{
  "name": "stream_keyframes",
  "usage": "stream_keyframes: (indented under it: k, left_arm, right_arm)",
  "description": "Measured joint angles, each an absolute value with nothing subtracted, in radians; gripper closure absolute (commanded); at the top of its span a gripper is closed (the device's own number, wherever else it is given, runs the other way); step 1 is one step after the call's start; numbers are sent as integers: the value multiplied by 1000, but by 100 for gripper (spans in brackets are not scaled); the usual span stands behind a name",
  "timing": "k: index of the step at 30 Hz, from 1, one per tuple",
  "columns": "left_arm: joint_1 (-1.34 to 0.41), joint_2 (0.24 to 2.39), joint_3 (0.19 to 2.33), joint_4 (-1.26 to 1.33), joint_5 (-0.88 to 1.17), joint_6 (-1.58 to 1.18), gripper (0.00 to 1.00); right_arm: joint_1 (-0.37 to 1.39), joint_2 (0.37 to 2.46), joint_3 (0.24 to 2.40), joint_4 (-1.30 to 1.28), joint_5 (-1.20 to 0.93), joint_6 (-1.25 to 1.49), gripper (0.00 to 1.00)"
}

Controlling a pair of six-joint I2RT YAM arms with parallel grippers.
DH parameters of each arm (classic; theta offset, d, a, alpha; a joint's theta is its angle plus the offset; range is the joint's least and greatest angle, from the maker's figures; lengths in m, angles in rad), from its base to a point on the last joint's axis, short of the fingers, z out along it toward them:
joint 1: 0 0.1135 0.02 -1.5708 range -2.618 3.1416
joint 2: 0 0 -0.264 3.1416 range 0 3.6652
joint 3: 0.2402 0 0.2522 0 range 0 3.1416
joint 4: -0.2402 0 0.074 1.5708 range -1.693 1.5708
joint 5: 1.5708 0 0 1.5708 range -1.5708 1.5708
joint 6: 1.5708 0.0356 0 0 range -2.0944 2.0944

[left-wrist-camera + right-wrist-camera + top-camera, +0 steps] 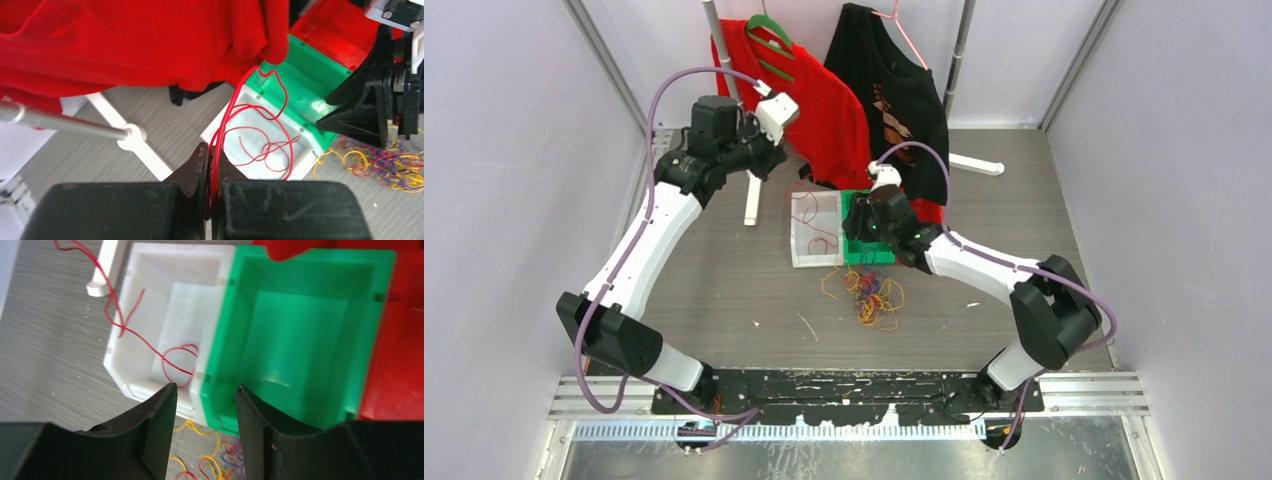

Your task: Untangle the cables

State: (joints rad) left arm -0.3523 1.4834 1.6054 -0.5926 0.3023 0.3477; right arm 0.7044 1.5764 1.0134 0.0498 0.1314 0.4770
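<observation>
The cables lie as a loose tangle (pixel 874 296) of red, yellow-orange and purple strands on the table, just in front of the bins. My left gripper (pixel 211 155) is raised near the red shirt, shut on one red cable (pixel 227 117). That cable hangs down and coils in the white bin (pixel 300 167). My right gripper (pixel 206 390) hovers open over the front walls of the white bin (pixel 150 385) and green bin (pixel 300 340), with nothing between its fingers. The tangle (pixel 210 460) shows below it.
A red bin (pixel 395 340) adjoins the green one. A red shirt (pixel 814 100) and a black shirt (pixel 894 90) hang on a rack at the back, whose white feet (pixel 752 200) rest on the table. Side walls enclose the workspace.
</observation>
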Motion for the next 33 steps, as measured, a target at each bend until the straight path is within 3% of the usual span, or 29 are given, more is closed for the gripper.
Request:
stream_keyframes:
  k: [12, 33]
  left_arm:
    - [-424, 1526, 1592, -561, 341, 272, 100]
    - [-484, 1737, 1293, -364, 138, 462, 100]
  right_arm:
    - [649, 1320, 854, -33, 250, 498, 49]
    - [609, 1220, 738, -76, 332, 530, 53]
